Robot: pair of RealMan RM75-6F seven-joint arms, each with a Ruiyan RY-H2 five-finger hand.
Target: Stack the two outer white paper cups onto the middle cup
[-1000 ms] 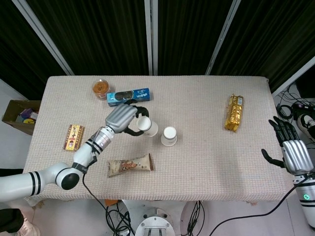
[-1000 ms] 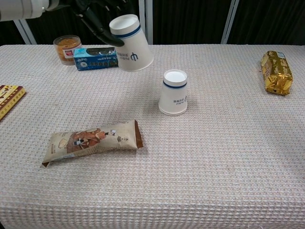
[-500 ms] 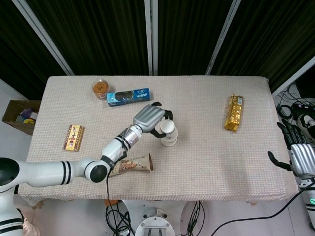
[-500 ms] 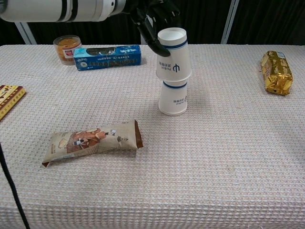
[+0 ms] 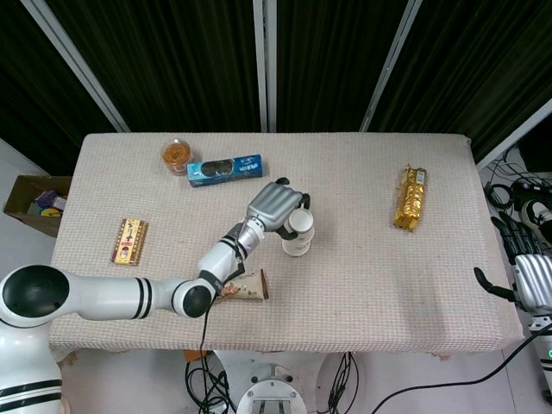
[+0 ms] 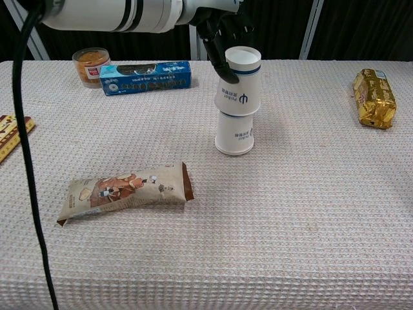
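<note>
- Bench [image 5: 362, 267]: covered with a textured cloth; it carried all items listed below.
- Left arm: reached across the bench to its centre. The left hand [image 5: 274, 207] gripped the upper paper cup [image 6: 238, 81], fingers wrapped round the cup's left and rear side.
- Right hand [image 5: 533, 280]: hung off the bench's right edge, fingers apart, holding nothing.
- Snack bar wrapper [image 6: 126, 192]: lay flat near the front left, well apart from the cups.
- Blue biscuit box [image 6: 140, 77]: lay at the rear left, beside an orange-lidded jar [image 6: 90, 65].
- Gold packet [image 6: 373, 97]: lay at the right, clear of the work.
- Upper paper cup: inverted, seated only partly over the middle cup [image 6: 235, 134], and slightly tilted.
- Middle cup: stood inverted at the bench centre, under the upper paper cup.
- Risk: releasing while the upper paper cup was tilted could leave it crooked or let it slide off. Sideways pressure from the fingers could tip the light middle cup.
- Judgement: the stack probably needed a straight downward press before release.
</note>
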